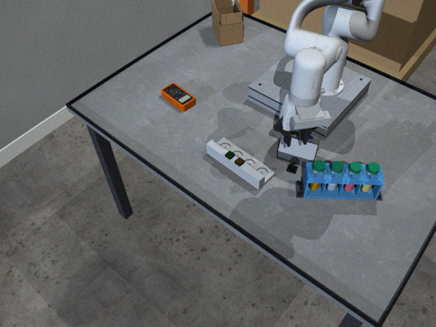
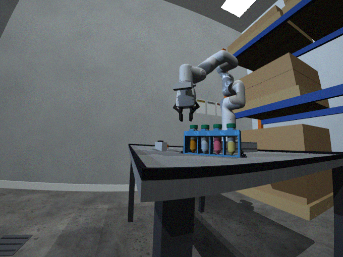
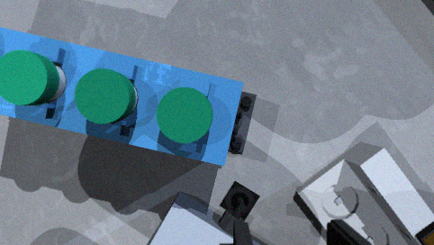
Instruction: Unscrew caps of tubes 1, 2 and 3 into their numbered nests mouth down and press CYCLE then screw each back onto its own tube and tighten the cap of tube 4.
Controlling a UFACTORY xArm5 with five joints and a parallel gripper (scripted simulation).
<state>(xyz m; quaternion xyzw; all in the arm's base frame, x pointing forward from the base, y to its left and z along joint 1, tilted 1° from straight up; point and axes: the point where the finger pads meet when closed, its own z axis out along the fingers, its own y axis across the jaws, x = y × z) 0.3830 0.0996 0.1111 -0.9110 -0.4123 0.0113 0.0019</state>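
The blue tube rack point(image 1: 343, 183) stands near the table's front right and holds four tubes, each with a green cap point(image 1: 318, 165) on. In the wrist view I see three of these caps point(image 3: 104, 95) and the rack's end point(image 3: 225, 122). The white cap tray point(image 1: 240, 163) lies left of the rack; its nests are empty and both lamps point(image 1: 234, 158) are dark. My gripper point(image 2: 185, 117) is half open and empty. It hangs above the table, beside the rack's end and higher than the caps. In the top view the gripper point(image 1: 296, 140) covers part of the grey key housing point(image 1: 298, 150).
A small black block point(image 1: 292, 167) sits between the key housing and the rack. An orange multimeter point(image 1: 177, 96) lies at the left. An open carton point(image 1: 227, 20) stands at the far edge. The arm's base plate point(image 1: 309, 94) is behind the key housing.
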